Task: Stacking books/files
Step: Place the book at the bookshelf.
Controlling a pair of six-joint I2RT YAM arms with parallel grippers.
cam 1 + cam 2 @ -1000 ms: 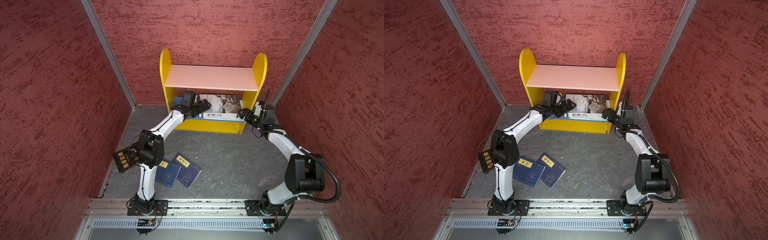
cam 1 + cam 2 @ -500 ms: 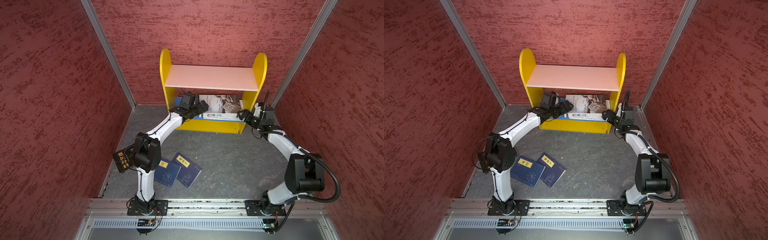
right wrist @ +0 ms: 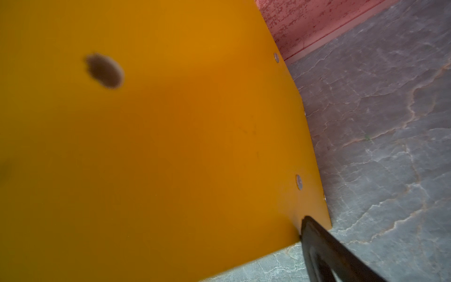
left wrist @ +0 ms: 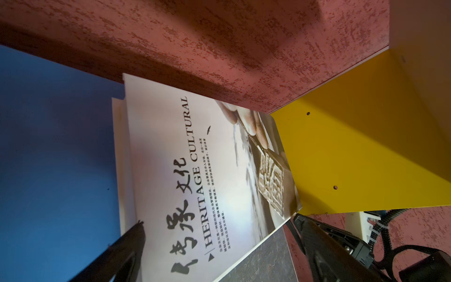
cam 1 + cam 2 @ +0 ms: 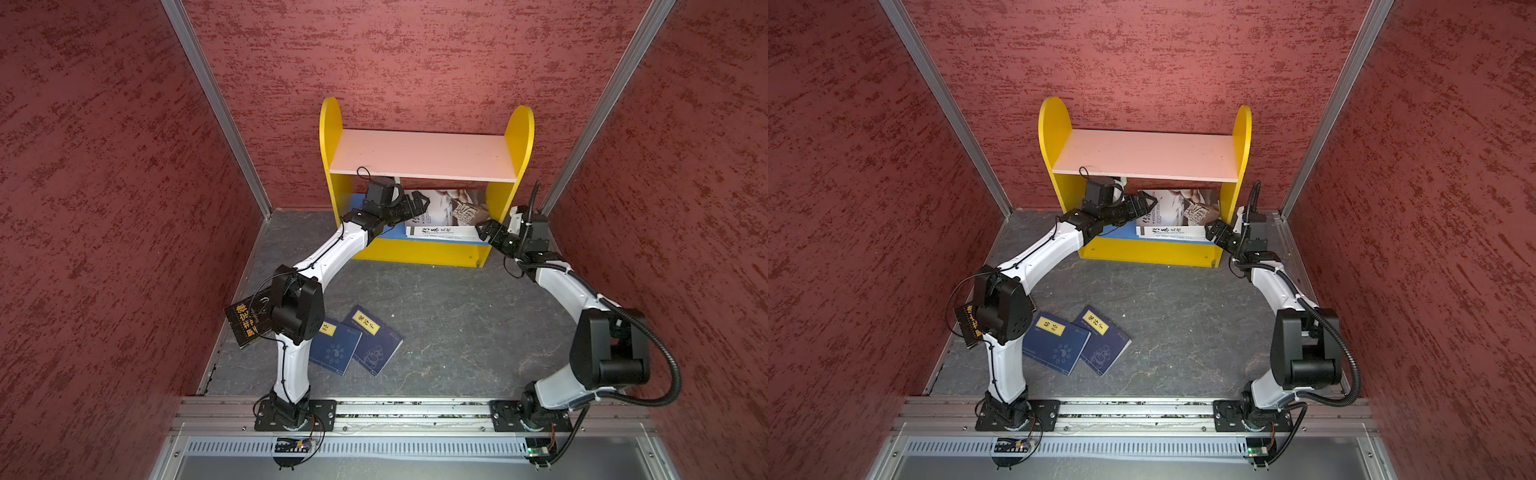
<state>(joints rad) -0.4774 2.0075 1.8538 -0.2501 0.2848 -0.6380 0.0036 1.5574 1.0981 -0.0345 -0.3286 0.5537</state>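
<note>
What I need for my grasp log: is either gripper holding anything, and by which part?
Nothing is held. The left gripper stands open, jaws over the left end of the white book, unclamped; the right gripper is open beside the yellow shelf side.

Left arm (image 5: 332, 253): glossy white shells between chunky black joint housings (image 5: 297, 309), with a thin black cable (image 5: 283, 363) tied along the white. Right arm (image 5: 561, 286) had the same white-and-black build, but it wore a fat ribbed black hose (image 5: 665, 357). Both stood on black base plates (image 5: 295, 415) dotted with screws. The left gripper (image 5: 419, 203) and right gripper (image 5: 482, 230) were all black, with tapered fingers (image 4: 127, 251). A white cable tie (image 4: 380, 225) cinched the right wrist's wiring.
</note>
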